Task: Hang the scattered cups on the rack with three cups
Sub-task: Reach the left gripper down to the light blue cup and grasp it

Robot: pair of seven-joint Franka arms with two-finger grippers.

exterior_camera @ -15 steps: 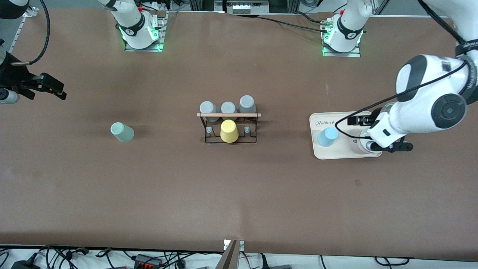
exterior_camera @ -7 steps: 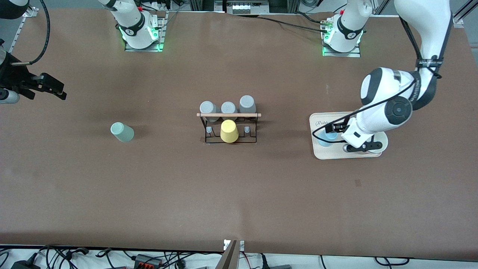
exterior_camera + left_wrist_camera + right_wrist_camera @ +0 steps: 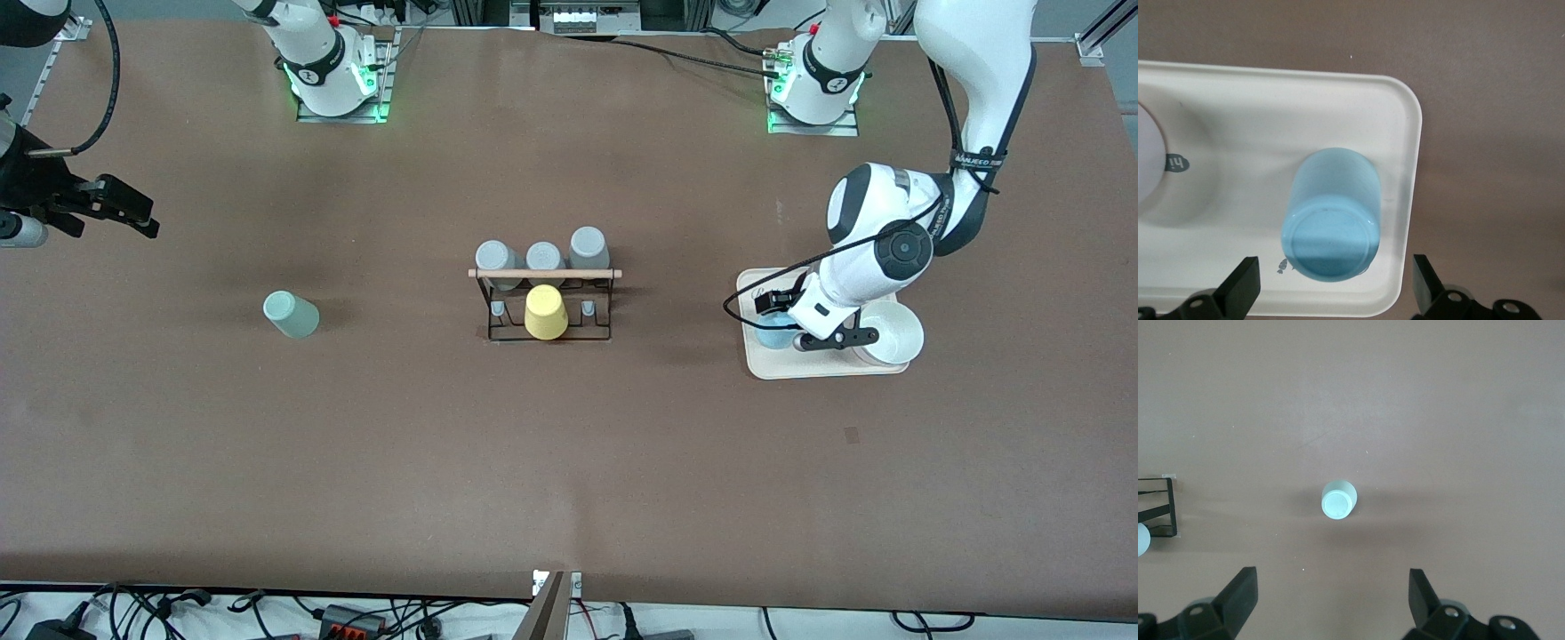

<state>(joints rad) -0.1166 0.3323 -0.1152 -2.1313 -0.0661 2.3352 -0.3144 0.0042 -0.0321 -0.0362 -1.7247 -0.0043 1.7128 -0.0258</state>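
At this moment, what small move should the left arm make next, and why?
Probably lower the left gripper straight down around the blue cup. Its jaws are open and stand either side of the cup, which sits upside down on the beige tray, not yet touched. The right gripper waits, open, above the table's end.

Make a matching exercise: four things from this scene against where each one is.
Things:
1. blue cup
2. mint cup
3. yellow cup
4. white bowl

Places:
A. on the rack, nearer the camera than the grey cups
B. on the bare table, toward the right arm's end
C. on the tray, under the open left hand
D. on the tray, at its end farthest from the rack

Pairs: 1-C, 2-B, 3-A, 4-D
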